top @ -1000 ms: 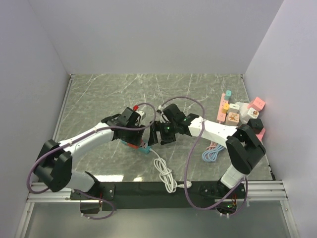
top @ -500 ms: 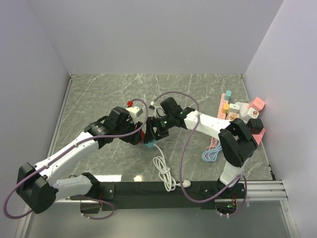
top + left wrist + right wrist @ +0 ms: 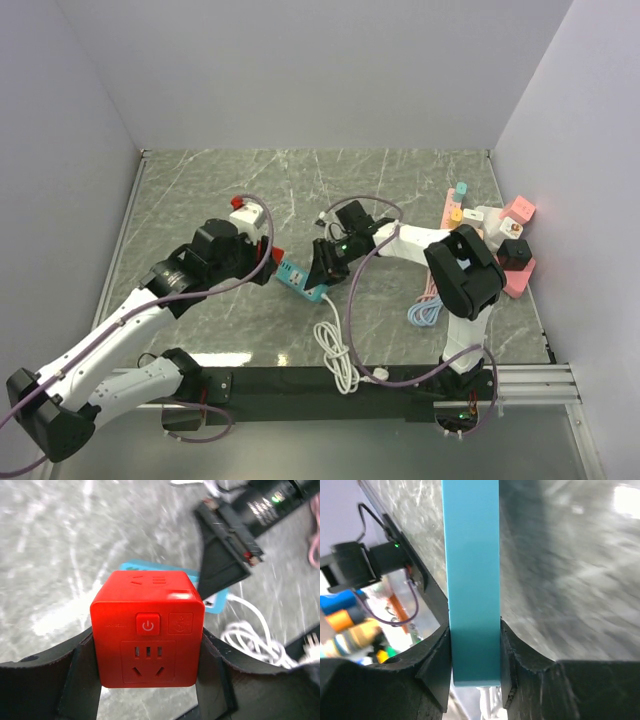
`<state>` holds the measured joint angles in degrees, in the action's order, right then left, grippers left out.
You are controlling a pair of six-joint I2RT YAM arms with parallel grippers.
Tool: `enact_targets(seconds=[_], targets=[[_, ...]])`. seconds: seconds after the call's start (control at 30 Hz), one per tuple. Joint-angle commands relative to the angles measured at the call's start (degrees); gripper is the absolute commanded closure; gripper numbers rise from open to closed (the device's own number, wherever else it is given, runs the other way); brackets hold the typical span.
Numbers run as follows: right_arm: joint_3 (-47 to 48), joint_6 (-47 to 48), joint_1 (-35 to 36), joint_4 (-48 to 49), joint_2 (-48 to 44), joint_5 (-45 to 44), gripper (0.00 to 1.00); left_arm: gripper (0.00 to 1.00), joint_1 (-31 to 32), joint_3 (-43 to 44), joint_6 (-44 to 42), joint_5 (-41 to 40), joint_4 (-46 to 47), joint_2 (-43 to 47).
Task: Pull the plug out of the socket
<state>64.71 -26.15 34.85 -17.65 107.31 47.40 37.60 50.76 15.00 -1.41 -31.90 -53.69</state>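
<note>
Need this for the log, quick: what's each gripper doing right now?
Left gripper: closed on the red cube plug.
Right gripper: closed on the blue socket strip.

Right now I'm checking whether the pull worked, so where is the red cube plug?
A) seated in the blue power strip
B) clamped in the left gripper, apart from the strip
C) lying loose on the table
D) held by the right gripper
B: the left wrist view shows the red cube plug clamped between the fingers of the left gripper, while the blue power strip sits apart, gripped by the right gripper.
</note>
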Motion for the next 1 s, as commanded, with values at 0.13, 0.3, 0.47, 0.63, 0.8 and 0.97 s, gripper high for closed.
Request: enact_targets(seconds=[0.13, 0.3, 0.47, 0.63, 0.8, 0.97], targets=[[2.61, -3.37, -3.73, 1.30, -2.63, -4.23, 1.00, 1.00, -2.17, 3.02, 6.70, -20.81, -3.85, -4.11], [4.80, -10.22, -10.40, 1.84, -3.51, -14.42, 1.00, 1.00, -16.75, 4.52, 12.85, -17.85, -8.71, -12.74], [15.77, -11.90, -15.07, -1.76, 1.23, -16.19, 1.00, 1.00, -34.07, 5.66, 14.17, -12.03, -3.96, -23.37], [32.22, -20.06, -20.51, -4.85, 10.72, -21.55, 1.00, 1.00, -43.13, 6.54, 15.75, -13.62, -0.62, -33.92], [42.59, -32.34, -27.02, -7.05, 16.79, -32.88, 1.00, 1.00, -46.57, 3.03, 18.30, -13.62, 3.15, -36.66], [37.96, -45.46, -32.21, -1.70, 15.31, -43.23, 1.00, 0.99, -51.05, -0.84, 20.67, -13.62, 5.88, -35.52]])
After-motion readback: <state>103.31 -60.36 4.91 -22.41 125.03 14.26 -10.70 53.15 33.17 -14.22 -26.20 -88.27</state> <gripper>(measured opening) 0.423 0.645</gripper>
